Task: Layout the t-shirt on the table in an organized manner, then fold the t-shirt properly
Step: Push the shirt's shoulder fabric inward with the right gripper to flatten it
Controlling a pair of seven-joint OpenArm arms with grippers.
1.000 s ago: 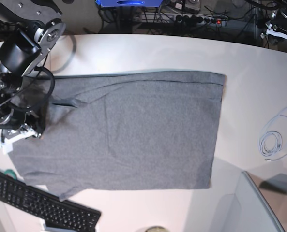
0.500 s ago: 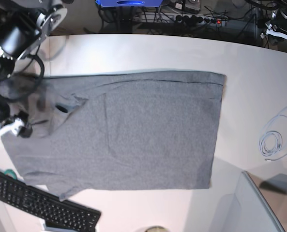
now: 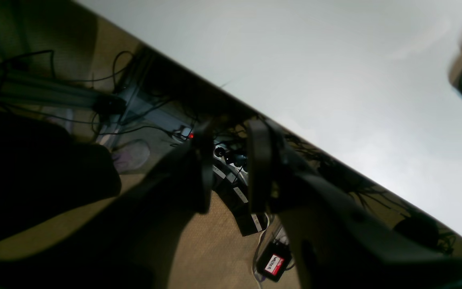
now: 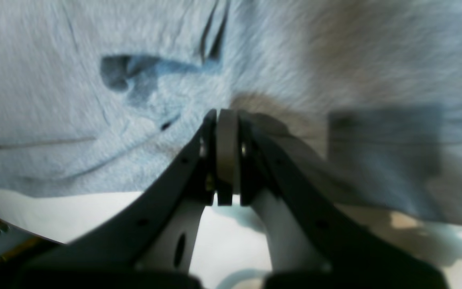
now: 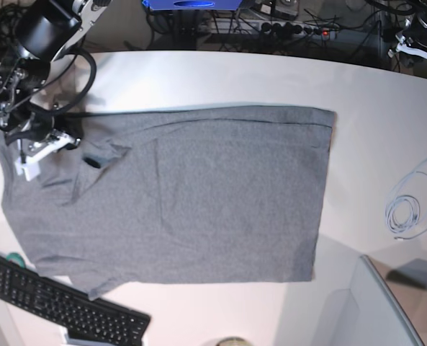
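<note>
We see the shirt (image 5: 191, 194) spread flat across the counter (image 5: 220, 79), reaching its left edge. Our right claw (image 4: 226, 120) seems pressed together but empty above the shirt; the left claw (image 3: 227, 168), off the far edge, is slightly spread.

Right gripper (image 5: 46, 144) moved up table; t-shirt (image 5: 199, 194) sleeve stayed in place.

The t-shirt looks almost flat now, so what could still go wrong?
The right tool is shut but empty above the t-shirt; pulling more might bunch the wrinkled sleeve area. The shirt's lower corner lies right by the keyboard and could snag it if dragged. The left tool hangs off the table, too far away to help.
</note>
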